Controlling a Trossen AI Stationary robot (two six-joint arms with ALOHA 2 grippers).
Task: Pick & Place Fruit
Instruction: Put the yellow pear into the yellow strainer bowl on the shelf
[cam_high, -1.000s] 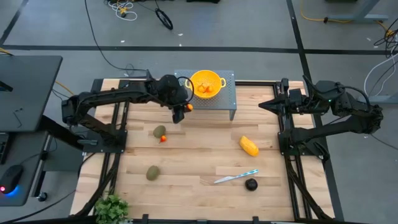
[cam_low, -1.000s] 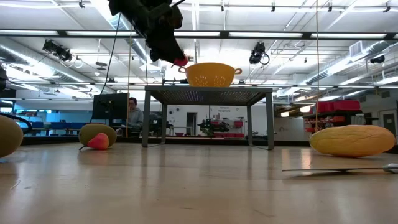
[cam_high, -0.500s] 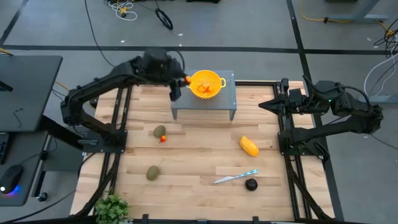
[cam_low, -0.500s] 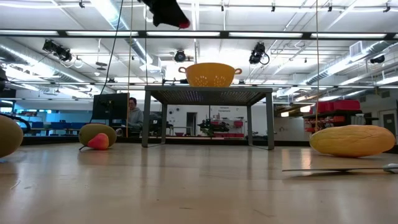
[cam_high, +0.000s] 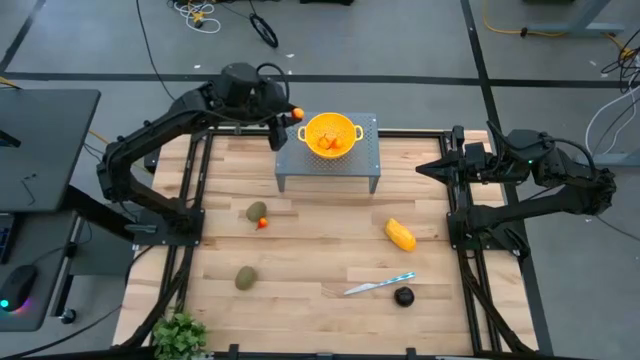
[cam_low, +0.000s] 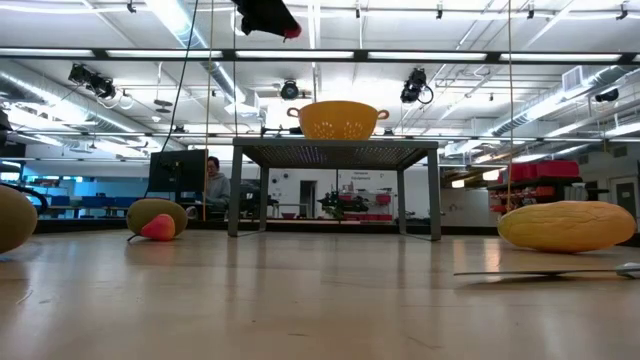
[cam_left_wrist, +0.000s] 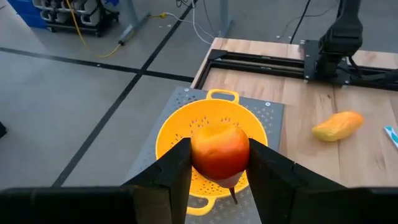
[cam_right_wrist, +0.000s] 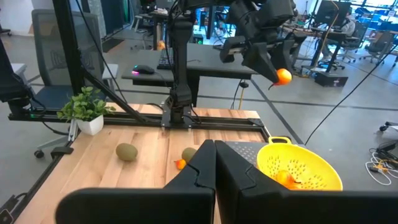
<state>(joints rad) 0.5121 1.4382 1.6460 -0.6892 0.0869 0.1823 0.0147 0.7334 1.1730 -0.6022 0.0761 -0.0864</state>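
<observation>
On the wooden table (cam_high: 320, 255) a grey stand (cam_high: 360, 165) carries the yellow bowl (cam_high: 330, 133). The left gripper (cam_left_wrist: 217, 167) hangs high just beside the bowl, clamped on a small orange-red fruit (cam_left_wrist: 219, 149). The right gripper (cam_right_wrist: 214, 163) waits at the table's right edge, fingers together.

A smooth grey concrete floor (cam_high: 400, 40) surrounds the pale wooden plank bench (cam_high: 320, 250). Long white ceiling strip lights (cam_low: 120, 54) run overhead; a black desk (cam_high: 40, 150) stands beside a small green potted plant (cam_high: 180, 335).
</observation>
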